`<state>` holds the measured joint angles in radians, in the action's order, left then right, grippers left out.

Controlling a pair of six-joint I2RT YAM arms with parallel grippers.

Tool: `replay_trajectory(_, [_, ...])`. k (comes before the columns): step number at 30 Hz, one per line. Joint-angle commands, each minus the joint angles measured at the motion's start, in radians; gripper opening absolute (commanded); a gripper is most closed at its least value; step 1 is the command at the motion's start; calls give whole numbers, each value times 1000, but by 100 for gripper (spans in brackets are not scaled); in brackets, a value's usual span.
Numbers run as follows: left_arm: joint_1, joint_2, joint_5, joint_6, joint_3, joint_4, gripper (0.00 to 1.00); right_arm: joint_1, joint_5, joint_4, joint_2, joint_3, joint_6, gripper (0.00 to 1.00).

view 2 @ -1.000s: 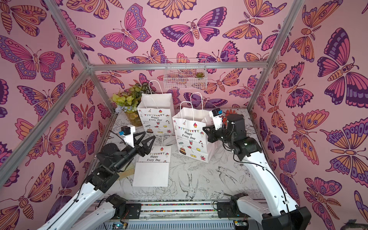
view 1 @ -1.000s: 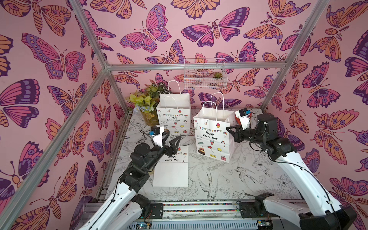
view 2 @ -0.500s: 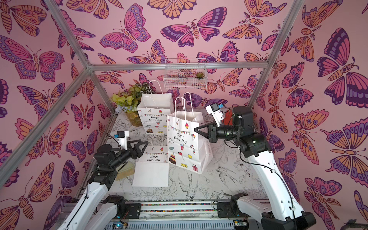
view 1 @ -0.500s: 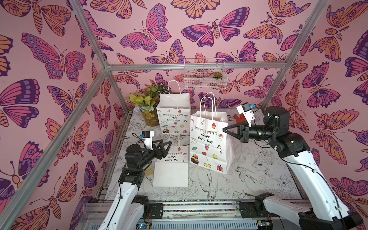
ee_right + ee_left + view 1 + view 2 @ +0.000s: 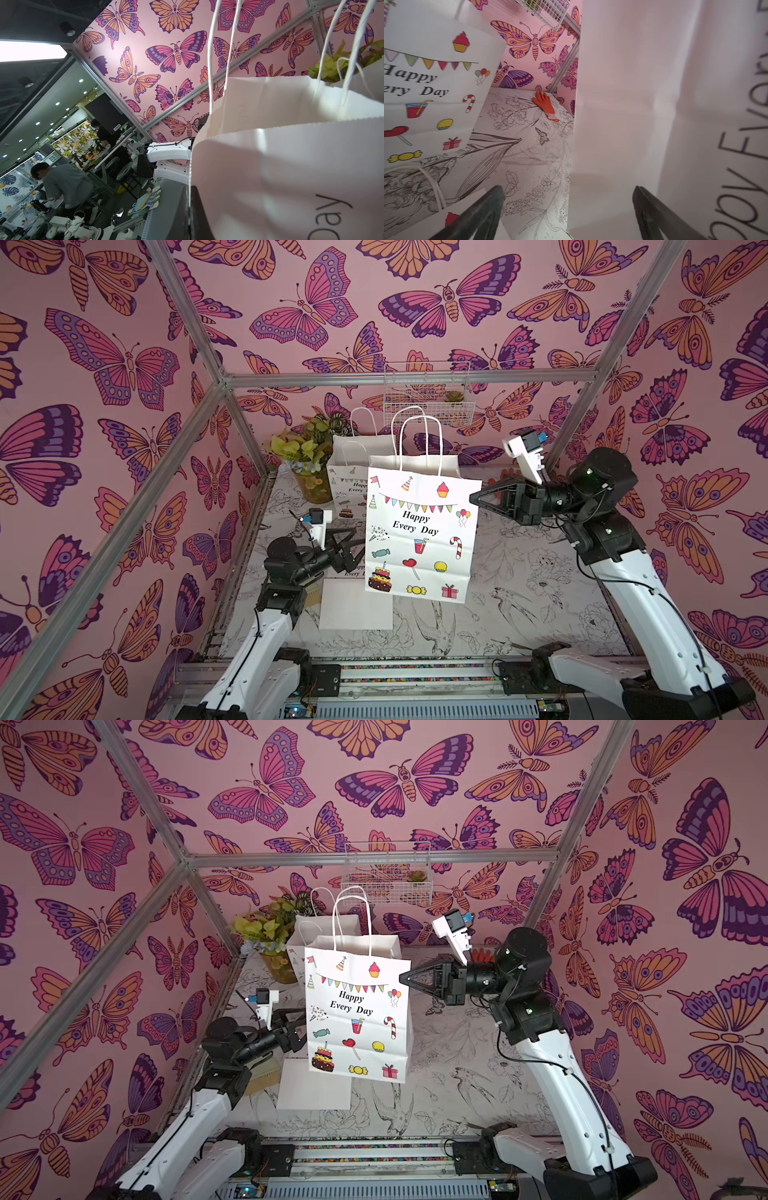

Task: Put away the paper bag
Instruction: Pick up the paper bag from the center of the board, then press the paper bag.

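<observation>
Above the table the bag hangs clear in the air. 1 second ago it stood on the table, and half a second ago it was lifted but tilted. Now it is higher and nearly square to the camera. The right gripper is clamped on the bag's upper right edge, same grip as before. The right wrist view shows paper pinched between its dark fingers.

The left gripper has pulled back and sits just left of the bag's lower edge. Its jaws are spread wide, wider than 1 second ago, with nothing between them. The left wrist view shows both fingers far apart.

Hidden or unclear:
- The bag covers the top of the flat bag lying below it, so only the plain lower part shows.
- It also covers most of the back bag behind it.
- In a top view the left gripper's tips are cut off by the bag.
- A tan thing left of the bag, under the left arm, is too hidden to name.

Around:
- A plant stands behind and left of the bag.
- A wire basket hangs on the wall behind and above the bag.
- An orange glove lies on the table behind the bag, near the back wall.
</observation>
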<state>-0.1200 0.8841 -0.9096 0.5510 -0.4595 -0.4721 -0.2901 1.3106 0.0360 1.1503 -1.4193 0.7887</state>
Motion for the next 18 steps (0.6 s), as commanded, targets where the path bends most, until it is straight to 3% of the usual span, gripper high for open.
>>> replay_trajectory(1, [-72,31,-63,1,-22,-67,100,1,37,187,14,-34,129,0])
replay_trajectory(7, [-187,92,-78,20,-65,-141,100,-2,22,187,16,-1,111,0])
replay_trajectory(18, [-196,177,-110,340,-21,-663,100,0,15,13,16,54,-59,0])
